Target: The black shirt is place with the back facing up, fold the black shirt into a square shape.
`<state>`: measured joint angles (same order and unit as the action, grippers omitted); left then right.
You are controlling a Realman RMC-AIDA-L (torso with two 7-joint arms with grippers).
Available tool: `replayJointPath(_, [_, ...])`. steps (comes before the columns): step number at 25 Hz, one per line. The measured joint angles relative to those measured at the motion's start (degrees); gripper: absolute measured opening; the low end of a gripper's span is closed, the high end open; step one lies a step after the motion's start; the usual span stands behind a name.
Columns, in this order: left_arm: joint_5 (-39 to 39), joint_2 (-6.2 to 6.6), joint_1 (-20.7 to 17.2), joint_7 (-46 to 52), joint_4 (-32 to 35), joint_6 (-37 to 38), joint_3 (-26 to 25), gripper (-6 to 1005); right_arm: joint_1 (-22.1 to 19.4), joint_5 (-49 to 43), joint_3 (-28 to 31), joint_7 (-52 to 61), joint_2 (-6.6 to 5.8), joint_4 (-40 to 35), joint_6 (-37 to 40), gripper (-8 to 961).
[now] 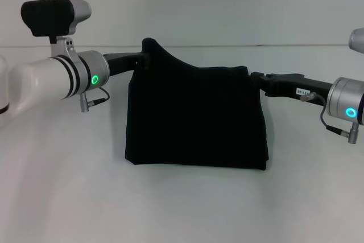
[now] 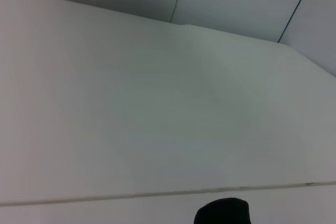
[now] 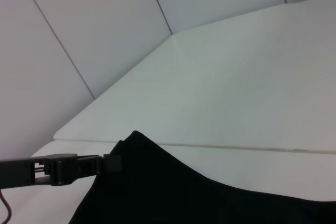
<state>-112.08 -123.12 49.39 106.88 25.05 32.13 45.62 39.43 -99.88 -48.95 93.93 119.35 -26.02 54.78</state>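
The black shirt (image 1: 196, 120) hangs as a folded dark panel between my two arms, its lower edge resting on the white table (image 1: 182, 209). My left gripper (image 1: 142, 61) is shut on the shirt's upper left corner, which is lifted highest. At the upper right corner, held a little lower, my right gripper (image 1: 253, 77) is shut on the cloth. The right wrist view shows the shirt (image 3: 168, 192) sloping down from the left gripper (image 3: 111, 164). A small black tip of the shirt (image 2: 223, 213) shows in the left wrist view. No lettering shows on the shirt.
The white table stretches around the shirt, with a seam line (image 1: 284, 45) across it, short of a pale panelled wall (image 3: 105, 24). Nothing else stands on the table.
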Motion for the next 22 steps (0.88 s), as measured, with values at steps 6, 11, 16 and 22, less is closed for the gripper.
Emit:
replayJointPath(6, [-0.04,0.0,0.1,-1.81,0.0,-0.09,0.17,75,0.12,0.05,0.0,-0.05,0.14,0.11,-0.13,7])
replayJointPath(11, [-0.44,0.25,0.17,-2.06,0.0,-0.33,0.84,135,0.31,0.08,0.0,-0.09,0.17,0.21,-0.15,8])
replayJointPath(16, [-0.65,1.43,-0.88,-0.86,2.01,1.61,1.65,246,0.27,0.09,0.14,-0.4,0.18,-0.26,-0.2,9])
replayJointPath(22, [-0.15,1.27,-6.83,4.09,13.48,15.12,0.42,446,-0.22,0.08,2.99,-1.75,-0.31,-1.06,1.29,269])
